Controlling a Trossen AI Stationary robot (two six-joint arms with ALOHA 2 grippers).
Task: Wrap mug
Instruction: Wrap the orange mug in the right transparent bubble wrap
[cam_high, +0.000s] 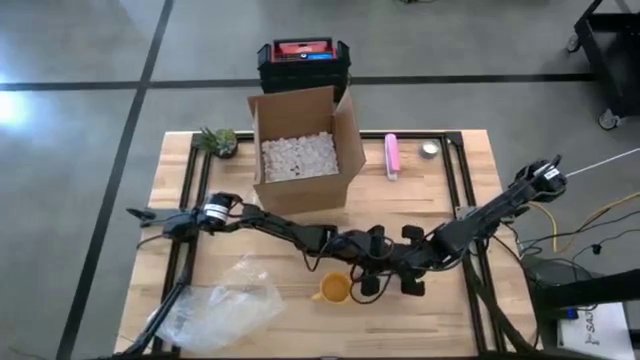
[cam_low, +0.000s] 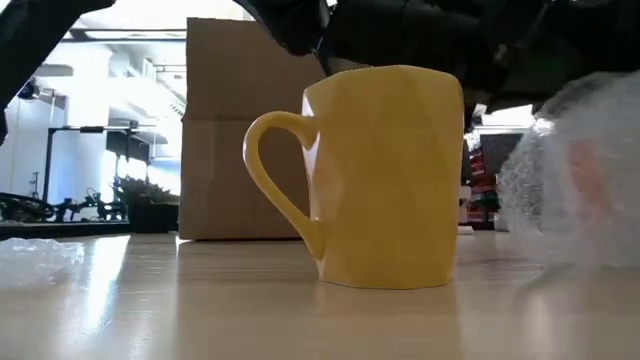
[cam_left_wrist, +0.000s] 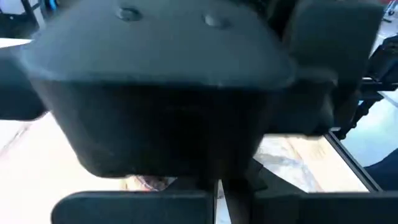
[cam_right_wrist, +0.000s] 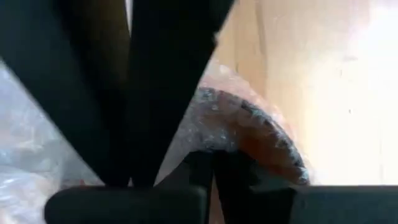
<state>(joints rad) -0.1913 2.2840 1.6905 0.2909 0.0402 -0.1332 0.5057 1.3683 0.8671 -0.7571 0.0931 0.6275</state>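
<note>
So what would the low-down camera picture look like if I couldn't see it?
A yellow mug stands upright on a pale wooden table, filling the middle, its handle pointing left. A brown cardboard box stands behind it, crinkly bubble wrap sits at the right, and dark robot arms hang above.

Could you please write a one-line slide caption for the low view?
Yellow mug upright on the table, cardboard box behind, bubble wrap beside.

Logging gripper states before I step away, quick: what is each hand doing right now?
Left hand: fingers shut together, holding nothing visible, beside the yellow ceramic mug.
Right hand: cannot be told.
</note>
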